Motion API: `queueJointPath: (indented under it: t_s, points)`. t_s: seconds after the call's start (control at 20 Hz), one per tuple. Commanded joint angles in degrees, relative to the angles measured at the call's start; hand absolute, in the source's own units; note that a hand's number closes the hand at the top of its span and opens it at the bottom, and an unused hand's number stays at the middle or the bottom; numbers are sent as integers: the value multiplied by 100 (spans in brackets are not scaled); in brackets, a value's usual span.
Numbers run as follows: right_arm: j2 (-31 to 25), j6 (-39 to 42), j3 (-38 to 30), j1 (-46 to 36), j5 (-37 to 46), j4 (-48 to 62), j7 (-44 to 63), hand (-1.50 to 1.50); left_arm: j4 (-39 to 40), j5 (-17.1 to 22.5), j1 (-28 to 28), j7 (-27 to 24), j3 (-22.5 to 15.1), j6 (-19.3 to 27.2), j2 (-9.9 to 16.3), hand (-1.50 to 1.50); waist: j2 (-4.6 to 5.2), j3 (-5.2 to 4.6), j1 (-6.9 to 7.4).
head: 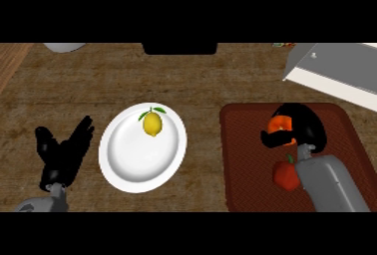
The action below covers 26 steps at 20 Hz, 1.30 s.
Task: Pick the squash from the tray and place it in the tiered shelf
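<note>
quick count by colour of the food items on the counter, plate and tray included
yellow: 1, the lemon on the white plate
orange: 1, the squash in the right hand over the tray
red: 1, the pepper on the tray
total: 3

Seen steeply from above: a desk (199,74). At centre left on it, a plate (140,164), with a lemon (151,124) lying in its far part. Just left of the plate, the left hand (63,149), near the lower left edge, fingers (80,130) straight and pointing away. To the right of the plate, a tray (247,164) flat on the desk. Over the tray's far middle, the right hand (298,129), curled round a squash (280,123). Nearer on the tray, beside the right forearm (331,184), a pepper (285,175). Behind the tray, at the far right corner, a tiered shelf (335,69). At the far edge, centre, a dark box (180,48); far left, a bowl (65,47).
</note>
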Motion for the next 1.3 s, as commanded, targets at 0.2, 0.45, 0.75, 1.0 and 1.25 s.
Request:
queueJointPath:
  t_s: [0.2,0.45,0.75,1.0,1.25]
  points:
    - [-364,241,8,-82,-306,-1297,-944,150,-10,-29,111,275,-23,7,-42,0,16,-40,-53]
    - [-542,388,-41,-245,59,-3073,170,150,224,85,-9,148,213,-88,45,0,-13,-51,-162]
    - [-1122,1341,-854,-599,-153,-4507,1515,150,-289,-105,252,390,-102,125,-220,0,-6,-45,-98]
    - [-1630,1884,-1741,-1440,-699,-4363,1845,150,-104,41,-152,569,141,-134,3,0,31,-43,-45]
    - [-2045,2063,-2315,-1888,-1033,-3629,1827,150,-39,-205,-139,534,52,83,-202,0,40,-41,-13]
